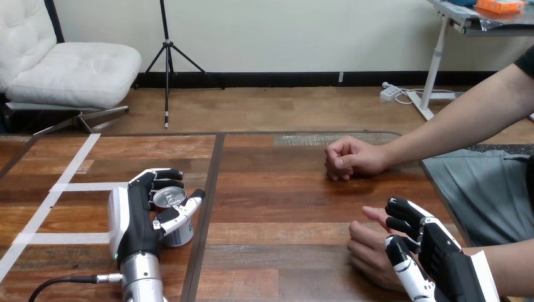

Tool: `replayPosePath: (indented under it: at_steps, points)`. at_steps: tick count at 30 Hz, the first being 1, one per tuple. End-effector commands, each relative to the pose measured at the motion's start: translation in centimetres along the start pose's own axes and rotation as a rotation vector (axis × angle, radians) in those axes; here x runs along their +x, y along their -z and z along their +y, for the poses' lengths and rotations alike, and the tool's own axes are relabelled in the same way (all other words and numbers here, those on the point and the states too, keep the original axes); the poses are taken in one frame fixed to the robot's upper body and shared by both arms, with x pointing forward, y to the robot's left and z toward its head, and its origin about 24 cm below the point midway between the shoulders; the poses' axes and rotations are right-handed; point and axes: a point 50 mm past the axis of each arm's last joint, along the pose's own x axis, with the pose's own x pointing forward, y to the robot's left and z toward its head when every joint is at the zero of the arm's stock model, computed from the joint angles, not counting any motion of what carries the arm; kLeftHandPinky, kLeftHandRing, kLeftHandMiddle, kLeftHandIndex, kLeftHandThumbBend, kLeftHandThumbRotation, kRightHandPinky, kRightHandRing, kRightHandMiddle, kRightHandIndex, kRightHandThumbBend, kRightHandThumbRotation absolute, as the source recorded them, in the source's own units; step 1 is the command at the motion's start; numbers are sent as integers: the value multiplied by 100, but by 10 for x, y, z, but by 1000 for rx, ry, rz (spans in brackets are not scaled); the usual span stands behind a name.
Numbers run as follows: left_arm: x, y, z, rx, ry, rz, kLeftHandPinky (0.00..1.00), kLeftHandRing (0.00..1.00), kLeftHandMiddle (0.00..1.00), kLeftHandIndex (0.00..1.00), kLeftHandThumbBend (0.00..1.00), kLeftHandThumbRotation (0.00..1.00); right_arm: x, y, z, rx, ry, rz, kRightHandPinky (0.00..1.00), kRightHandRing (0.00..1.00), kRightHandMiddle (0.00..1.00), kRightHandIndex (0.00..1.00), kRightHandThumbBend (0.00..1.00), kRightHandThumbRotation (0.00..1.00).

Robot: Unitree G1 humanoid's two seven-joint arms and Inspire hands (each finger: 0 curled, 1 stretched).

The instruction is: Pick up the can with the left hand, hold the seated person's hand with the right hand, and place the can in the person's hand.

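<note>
A silver can [171, 200] stands upright at the table's left part. My left hand [140, 217] is shut on it, with fingers curled round its far side and the thumb [184, 212] across its front. At the lower right the person's hand [368, 248] rests on the table, loosely curled and pointing left. My right hand [441, 251] is open above the person's hand, not gripping it.
The person's other hand [349, 157] lies as a fist on the table's far right part, its forearm reaching in from the right. White tape lines [69, 186] cross the table's left side. A dark seam [204, 214] splits the wooden table.
</note>
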Motion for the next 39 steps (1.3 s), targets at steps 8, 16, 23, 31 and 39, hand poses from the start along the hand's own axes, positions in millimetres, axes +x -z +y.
replayPosePath:
  at_steps: [8,16,23,31,39]
  points:
    - [14,-22,2,-34,-8,-109,48,56,60,59,64,0,15,-17,0,0,-9,-106,76,82,84,81,56,66]
    - [13,-21,2,-32,1,-112,51,59,63,61,67,0,14,-17,0,5,-8,-102,74,81,83,82,58,67]
    - [13,-21,2,-15,11,-112,54,62,66,64,70,0,15,-17,0,-11,-12,-102,74,81,83,82,57,67]
    - [12,-19,1,-18,15,-101,56,64,66,65,71,0,15,-18,0,-8,-11,-106,74,81,83,81,57,67]
    - [11,-18,2,-51,5,-83,53,62,65,63,69,0,15,-18,-1,2,-9,-105,75,82,83,81,58,67]
